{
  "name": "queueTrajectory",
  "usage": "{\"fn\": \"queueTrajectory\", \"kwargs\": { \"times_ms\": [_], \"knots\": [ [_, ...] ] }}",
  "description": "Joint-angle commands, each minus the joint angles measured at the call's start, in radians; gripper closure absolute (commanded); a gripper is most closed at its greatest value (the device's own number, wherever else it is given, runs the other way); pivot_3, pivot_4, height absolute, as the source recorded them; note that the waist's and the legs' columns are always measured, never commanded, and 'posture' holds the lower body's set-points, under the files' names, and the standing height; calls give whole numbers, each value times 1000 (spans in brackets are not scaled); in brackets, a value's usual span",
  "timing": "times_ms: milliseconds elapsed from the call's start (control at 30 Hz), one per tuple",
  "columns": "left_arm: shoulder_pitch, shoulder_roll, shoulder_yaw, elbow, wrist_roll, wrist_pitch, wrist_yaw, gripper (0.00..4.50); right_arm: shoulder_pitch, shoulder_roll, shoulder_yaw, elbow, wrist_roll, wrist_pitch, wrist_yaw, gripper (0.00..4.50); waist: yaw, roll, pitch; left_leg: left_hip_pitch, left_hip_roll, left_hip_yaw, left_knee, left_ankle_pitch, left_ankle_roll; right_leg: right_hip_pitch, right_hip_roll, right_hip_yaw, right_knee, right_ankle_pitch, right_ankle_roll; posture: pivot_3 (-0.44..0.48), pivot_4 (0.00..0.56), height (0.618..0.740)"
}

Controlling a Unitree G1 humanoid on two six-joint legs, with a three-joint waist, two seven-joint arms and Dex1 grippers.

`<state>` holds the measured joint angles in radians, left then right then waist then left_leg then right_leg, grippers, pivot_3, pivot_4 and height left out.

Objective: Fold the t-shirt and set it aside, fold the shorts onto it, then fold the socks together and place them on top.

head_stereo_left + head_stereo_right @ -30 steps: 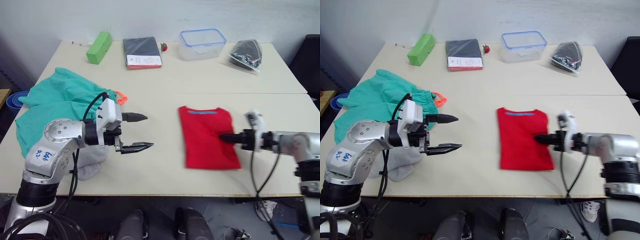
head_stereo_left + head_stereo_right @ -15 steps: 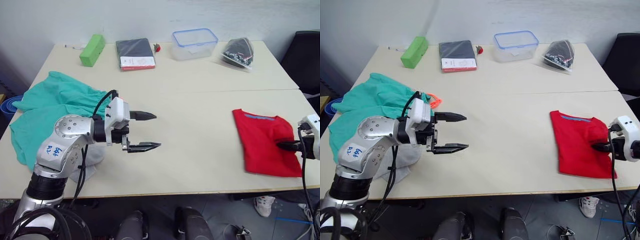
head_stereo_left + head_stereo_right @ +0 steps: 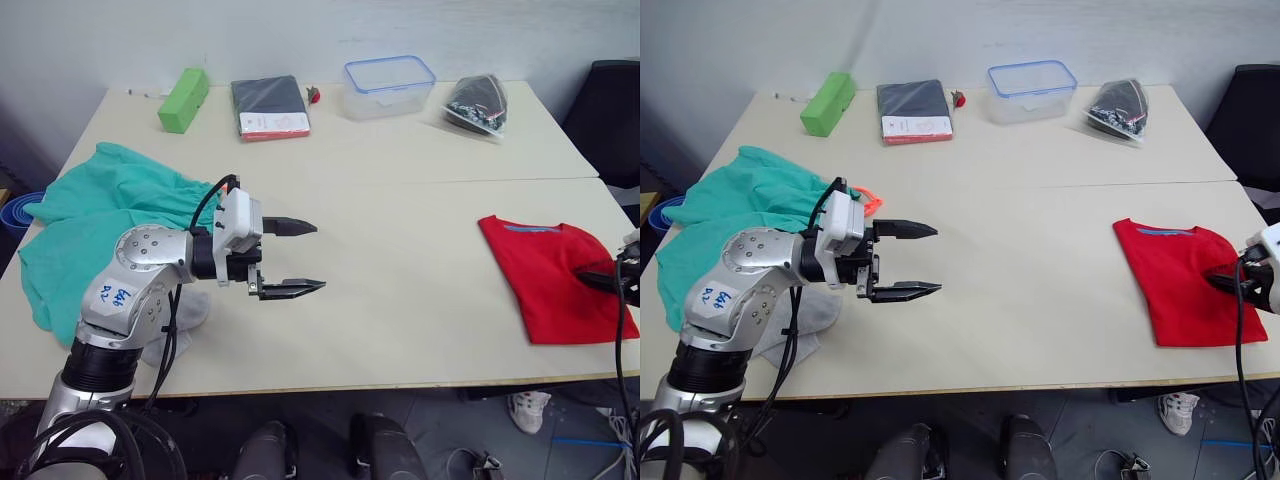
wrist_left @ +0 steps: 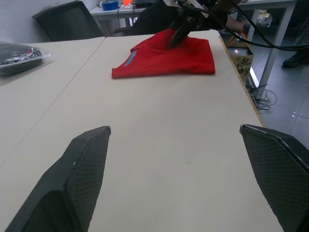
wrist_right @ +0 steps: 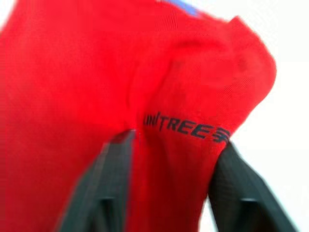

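The teal-green shorts [image 3: 105, 215] are lying crumpled at the table's [image 3: 400, 250] left end. Just right of them the left gripper [image 3: 297, 258] is hovering with fingers spread, holding nothing. At the table's right edge the right gripper [image 3: 1230, 279] is letting go of the folded red t-shirt [image 3: 555, 280]. The setting-aside step seems to be in hand; the t-shirt is being released, then the shorts need folding.
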<state>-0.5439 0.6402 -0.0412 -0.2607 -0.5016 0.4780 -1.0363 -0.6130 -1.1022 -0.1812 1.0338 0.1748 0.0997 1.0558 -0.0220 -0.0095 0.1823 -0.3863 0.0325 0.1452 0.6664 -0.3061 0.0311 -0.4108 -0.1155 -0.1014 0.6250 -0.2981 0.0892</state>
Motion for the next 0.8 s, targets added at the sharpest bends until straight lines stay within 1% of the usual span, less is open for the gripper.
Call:
{"fn": "queueTrajectory", "kwargs": {
  "times_ms": [33, 67, 133, 200, 300, 333, 367, 400, 433, 467, 500, 533, 567, 600, 633, 667, 733, 800],
  "knots": [
    [-7, -2, 15, -20, -5, -12, 10, 0, 77, -35, -144, -171, 83, 34, -71, 940, 0, 0, 0, 0, 0, 0, 0, 0, 0, 0, 0, 0, 0, 0, 0, 0, 150, 740],
    [-4, -2, 18, -22, -5, -11, 15, 0, 115, -23, -185, -227, 101, 52, -105, 634, 0, 0, 0, 0, 0, 0, 0, 0, 0, 0, 0, 1, 0, 0, 0, 0, 150, 740],
    [2, -1, 24, -26, -7, -7, 24, 0, 183, 21, -265, -367, 151, 122, -172, 634, 1, 0, 0, 0, 0, -1, 0, 0, 0, 0, 0, 2, 0, 0, 0, 0, 150, 740],
    [7, 0, 34, -27, -9, -1, 39, 0, 233, 84, -331, -554, 239, 243, -220, 634, 0, 0, 0, 0, 1, -1, 0, 0, 0, 1, 0, 4, 0, 0, 0, 0, 150, 740],
    [13, 6, 51, -29, -18, 12, 56, 0, 248, 185, -365, -817, 359, 405, -304, 634, -8, 0, 0, 1, 1, -1, 0, 0, -1, 0, 0, 9, 1, 0, 0, 0, 150, 740],
    [19, 11, 57, -30, -19, 17, 62, 0, 241, 219, -354, -900, 396, 448, -326, 634, -9, 2, 1, 1, 2, 0, 0, 0, -2, 0, 0, 9, 1, 0, 0, 0, 150, 740],
    [27, 16, 64, -33, -19, 22, 66, 0, 235, 248, -339, -973, 430, 489, -340, 634, -19, 8, 3, -4, -2, -6, -4, 1, -1, 5, -2, 4, -1, 0, 0, 0, 150, 740],
    [32, 20, 67, -35, -18, 26, 69, 0, 233, 266, -331, -1021, 451, 518, -350, 634, -24, 9, 3, -3, -7, -23, -9, 5, 0, 19, -8, -14, -4, 0, 0, 0, 150, 740],
    [42, 25, 72, -41, -16, 28, 73, 0, 228, 286, -315, -1071, 477, 551, -359, 634, -25, 14, 5, -1, -18, -41, -20, 16, 1, 27, -19, -35, -6, 0, 1, 0, 150, 740],
    [55, 32, 78, -49, -15, 34, 80, 0, 224, 300, -295, -1109, 500, 580, -356, 634, -23, 15, 6, 0, -27, -61, -24, 23, 2, 36, -28, -55, -12, 0, 2, 0, 150, 740],
    [67, 40, 86, -60, -15, 45, 89, 0, 220, 309, -271, -1142, 517, 601, -349, 634, -17, 15, 6, -4, -34, -75, -27, 29, 2, 38, -33, -67, -12, -1, 3, 0, 150, 740],
    [86, 53, 99, -74, -14, 61, 104, 0, 207, 324, -239, -1176, 538, 634, -349, 634, -9, 16, 8, -7, -44, -92, -36, 39, 2, 43, -37, -83, -14, -2, 5, 0, 150, 740],
    [105, 66, 110, -88, -11, 76, 118, 0, 197, 335, -208, -1205, 553, 650, -342, 634, -4, 16, 8, -8, -53, -110, -41, 47, 2, 50, -43, -96, -17, -4, 8, 0, 150, 740],
    [132, 85, 122, -105, 0, 84, 132, 0, 192, 338, -175, -1240, 563, 655, -319, 634, 15, 16, 10, -9, -53, -111, -38, 49, 2, 47, -44, -92, -12, -5, 9, 0, 150, 740],
    [166, 108, 135, -125, 16, 90, 145, 0, 187, 336, -137, -1276, 569, 653, -287, 634, 32, 17, 10, -10, -53, -110, -35, 47, 2, 47, -41, -84, -13, -7, 11, 0, 150, 740],
    [194, 126, 146, -141, 28, 92, 157, 0, 189, 329, -111, -1304, 574, 647, -256, 634, 42, 17, 11, -12, -54, -110, -34, 47, 2, 45, -41, -81, -14, -7, 11, 0, 150, 740],
    [266, 166, 184, -170, 55, 105, 188, 0, 190, 308, -65, -1362, 599, 635, -167, 634, 55, 17, 11, -19, -54, -109, -31, 46, 4, 40, -40, -78, -15, -6, 12, 0, 150, 740],
    [336, 199, 224, -180, 103, 93, 225, 0, 185, 289, -18, -1405, 602, 618, -96, 634, 59, 17, 11, -20, -54, -108, -30, 44, 6, 39, -39, -74, -16, -5, 14, 0, 150, 740]
  ]
}}
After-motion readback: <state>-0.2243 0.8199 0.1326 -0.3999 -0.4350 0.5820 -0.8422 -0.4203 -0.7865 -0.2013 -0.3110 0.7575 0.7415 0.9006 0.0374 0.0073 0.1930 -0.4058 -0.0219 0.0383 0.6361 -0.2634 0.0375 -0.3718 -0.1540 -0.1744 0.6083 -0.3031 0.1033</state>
